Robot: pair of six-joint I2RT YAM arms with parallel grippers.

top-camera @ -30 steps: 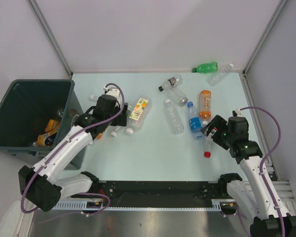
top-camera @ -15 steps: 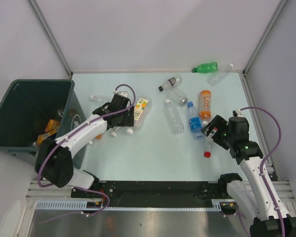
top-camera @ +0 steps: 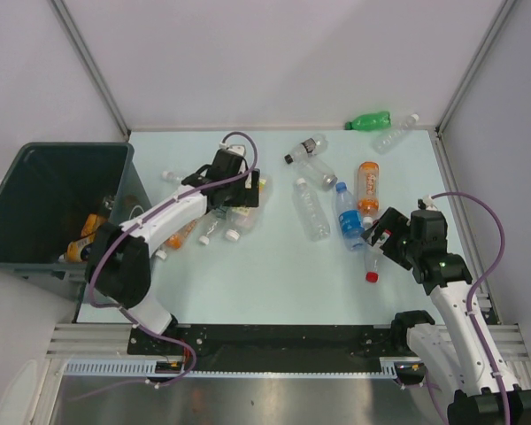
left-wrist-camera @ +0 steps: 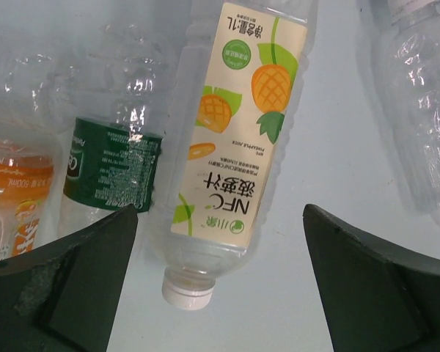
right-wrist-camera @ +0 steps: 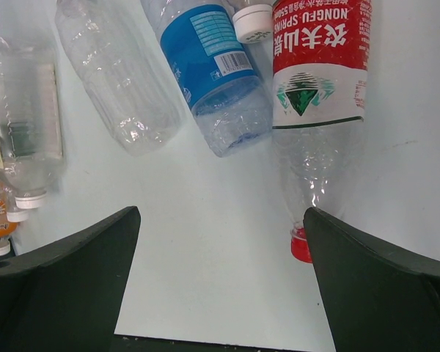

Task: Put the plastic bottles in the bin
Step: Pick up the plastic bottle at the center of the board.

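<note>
The dark bin (top-camera: 35, 190) stands at the left with bottles inside, one of them orange (top-camera: 88, 235). My left gripper (top-camera: 239, 190) hangs open over a clear bottle with a pineapple label (left-wrist-camera: 235, 132), whose white cap (left-wrist-camera: 185, 292) lies between the fingers (left-wrist-camera: 218, 242), untouched. Beside it lie a green-labelled bottle (left-wrist-camera: 110, 165) and an orange one (left-wrist-camera: 15, 191). My right gripper (top-camera: 380, 235) is open and empty (right-wrist-camera: 220, 220) just short of a red-labelled, red-capped bottle (right-wrist-camera: 319, 66) and a blue-labelled bottle (right-wrist-camera: 213, 51).
More bottles lie across the table: a green one (top-camera: 368, 119) and a clear one (top-camera: 396, 133) at the back right, a black-capped one (top-camera: 305, 147), an orange one (top-camera: 368, 184) and a clear one (top-camera: 311, 211). Grey walls enclose the table; a black rail (top-camera: 283, 341) runs along the near edge.
My left arm has swung right, away from the bin, to over the pineapple-label bottle, and its jaws have spread wider. The right arm has not moved.
</note>
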